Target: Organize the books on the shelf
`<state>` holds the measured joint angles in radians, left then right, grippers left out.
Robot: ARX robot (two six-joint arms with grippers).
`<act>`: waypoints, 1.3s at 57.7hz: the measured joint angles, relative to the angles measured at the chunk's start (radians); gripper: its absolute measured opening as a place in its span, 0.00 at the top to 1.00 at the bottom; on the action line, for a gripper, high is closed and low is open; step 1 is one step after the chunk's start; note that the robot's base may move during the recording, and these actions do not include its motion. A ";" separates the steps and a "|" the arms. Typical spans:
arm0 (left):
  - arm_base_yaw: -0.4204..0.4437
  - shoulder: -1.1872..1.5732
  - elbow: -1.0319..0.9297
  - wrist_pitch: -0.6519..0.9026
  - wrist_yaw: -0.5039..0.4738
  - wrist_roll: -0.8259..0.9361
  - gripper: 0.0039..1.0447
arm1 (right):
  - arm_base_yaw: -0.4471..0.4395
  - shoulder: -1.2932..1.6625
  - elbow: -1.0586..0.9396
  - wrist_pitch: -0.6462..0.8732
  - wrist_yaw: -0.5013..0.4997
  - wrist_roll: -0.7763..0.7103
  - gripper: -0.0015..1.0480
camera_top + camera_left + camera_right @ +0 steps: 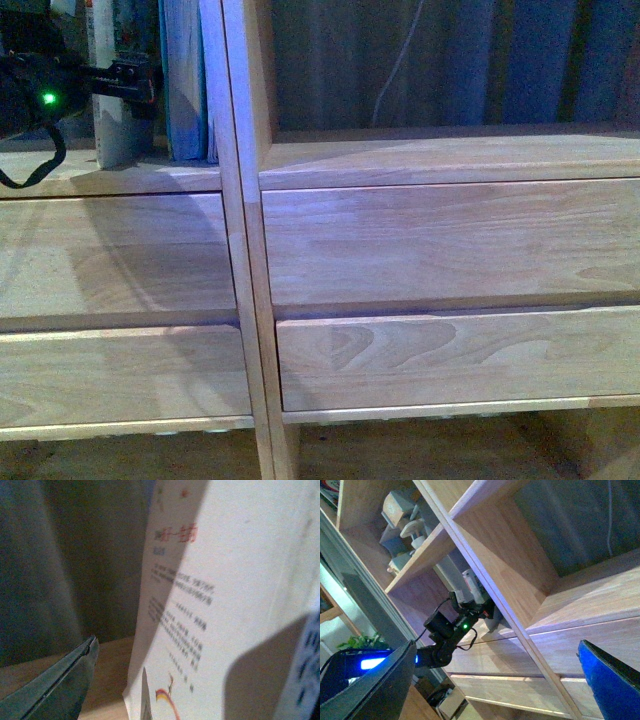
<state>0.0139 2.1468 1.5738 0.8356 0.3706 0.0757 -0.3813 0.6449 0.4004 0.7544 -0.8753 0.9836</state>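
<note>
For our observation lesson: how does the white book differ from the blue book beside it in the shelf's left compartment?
Colour: the white book is pale; the blue book is blue. Place: the blue book stands next to the divider; the white book is further left. Handling: the left end effector reaches across the white book, not the blue book. Both stand upright in the shelf.

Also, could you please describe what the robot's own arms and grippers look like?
The left arm is black and boxy at the wrist, with a small green light and a black cable looping beneath it. Its one visible finger is a dark, flat, tapering blade. The right gripper has similar wedge-shaped fingers; one looks black beside a blue glow, the other looks bright blue.
</note>
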 joint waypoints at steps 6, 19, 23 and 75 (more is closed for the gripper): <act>0.000 -0.047 -0.085 0.048 0.024 -0.016 0.06 | 0.003 -0.009 0.000 0.001 0.000 0.012 0.07; 0.008 -0.318 -0.443 0.146 0.062 -0.082 0.06 | -0.005 -0.031 0.000 0.014 0.002 0.041 0.07; 0.022 -0.404 -0.545 0.116 0.047 -0.122 0.06 | -0.007 -0.040 0.005 -0.026 0.018 0.002 0.07; 0.003 -1.472 -1.367 -0.375 -0.363 -0.093 0.98 | 0.378 -0.379 -0.208 -0.689 0.872 -0.974 0.81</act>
<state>0.0174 0.6743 0.2070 0.4610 0.0074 -0.0174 -0.0036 0.2661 0.1925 0.0658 -0.0036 0.0093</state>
